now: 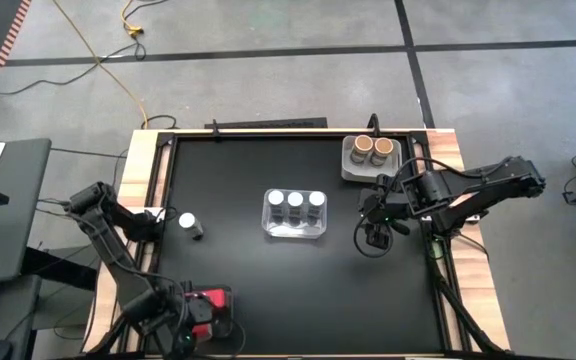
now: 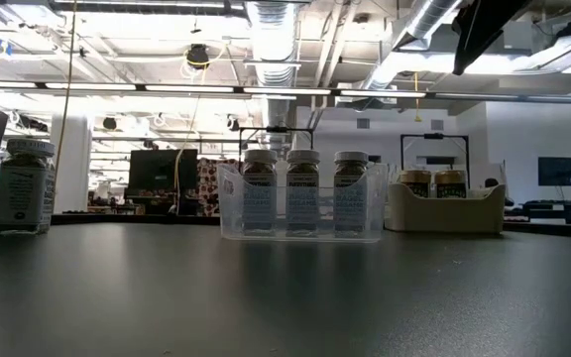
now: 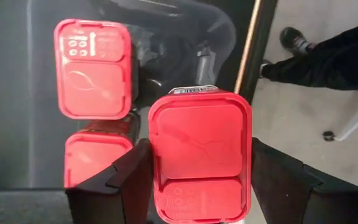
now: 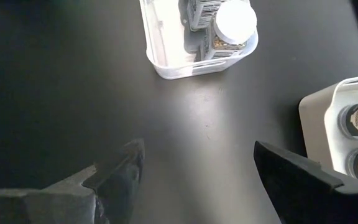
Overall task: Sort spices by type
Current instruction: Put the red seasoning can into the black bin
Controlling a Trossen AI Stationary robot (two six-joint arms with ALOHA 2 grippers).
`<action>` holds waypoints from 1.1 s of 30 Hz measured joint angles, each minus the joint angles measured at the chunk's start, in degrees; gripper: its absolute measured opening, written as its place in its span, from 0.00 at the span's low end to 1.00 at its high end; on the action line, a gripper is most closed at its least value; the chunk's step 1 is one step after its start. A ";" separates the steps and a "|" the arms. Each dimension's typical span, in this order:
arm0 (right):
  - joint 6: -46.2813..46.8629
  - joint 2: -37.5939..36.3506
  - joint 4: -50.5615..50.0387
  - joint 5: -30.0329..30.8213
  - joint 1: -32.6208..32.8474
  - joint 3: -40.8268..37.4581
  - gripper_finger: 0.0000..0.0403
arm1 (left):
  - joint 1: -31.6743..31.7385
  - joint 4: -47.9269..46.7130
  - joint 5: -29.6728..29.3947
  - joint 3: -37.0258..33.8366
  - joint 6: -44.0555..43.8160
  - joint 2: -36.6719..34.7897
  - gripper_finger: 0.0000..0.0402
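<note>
Mostly sorted, judging by the layout. Left gripper, at the near-left corner of the table, has its fingers clamped on a red box, flat lid facing its wrist camera; two more red boxes lie just beside it on that corner. One loose white-lidded jar stands alone left of centre, likely the last piece to place. Clear tray at centre holds three white-lidded jars, upright in a row, labels readable. Grey tray far right holds two tan-brown jars. Right gripper hovers near that tray, fingers spread wide, nothing between them.
</note>
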 joint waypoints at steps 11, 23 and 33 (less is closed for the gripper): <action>0.00 0.00 1.22 0.00 -0.07 0.00 0.82 | -0.09 -2.23 -0.64 0.00 1.85 0.06 0.56; -0.02 0.00 1.33 0.01 -0.07 0.00 0.82 | -2.36 -1.83 -4.08 0.00 0.12 0.23 0.56; -0.04 0.02 1.33 0.37 -0.07 0.00 0.82 | -2.78 -1.74 -4.63 0.00 2.75 0.23 0.56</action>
